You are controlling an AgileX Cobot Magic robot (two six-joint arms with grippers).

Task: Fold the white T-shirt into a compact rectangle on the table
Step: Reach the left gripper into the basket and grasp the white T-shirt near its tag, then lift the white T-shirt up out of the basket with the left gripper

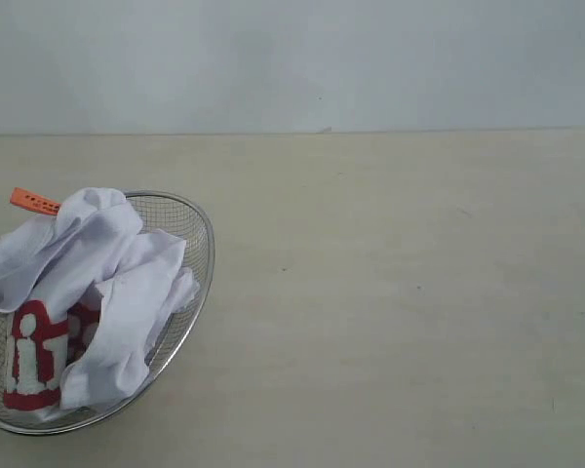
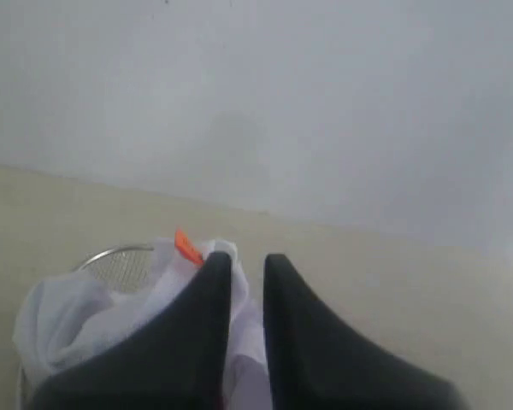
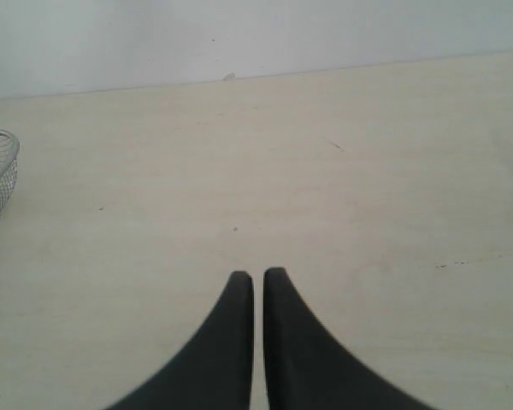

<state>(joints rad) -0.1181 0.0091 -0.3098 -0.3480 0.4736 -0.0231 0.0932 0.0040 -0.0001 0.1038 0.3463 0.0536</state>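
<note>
The white T-shirt (image 1: 97, 283) lies crumpled in a heap inside a round wire-mesh basket (image 1: 197, 219) at the left of the table (image 1: 390, 292). Its red band with white lettering (image 1: 34, 356) faces the front, and the orange collar tag (image 1: 34, 202) sticks out at the back left. Neither gripper shows in the exterior view. In the left wrist view my left gripper (image 2: 248, 260) stands apart from the shirt (image 2: 85, 312), its dark jaws a narrow gap apart with nothing between them. My right gripper (image 3: 258, 275) is shut over bare table (image 3: 325, 188).
The basket's steel rim (image 3: 0, 141) shows at the edge of the right wrist view and behind the shirt in the left wrist view (image 2: 111, 254). A pale wall (image 1: 292, 58) rises behind the table's far edge. Beige tabletop stretches right of the basket.
</note>
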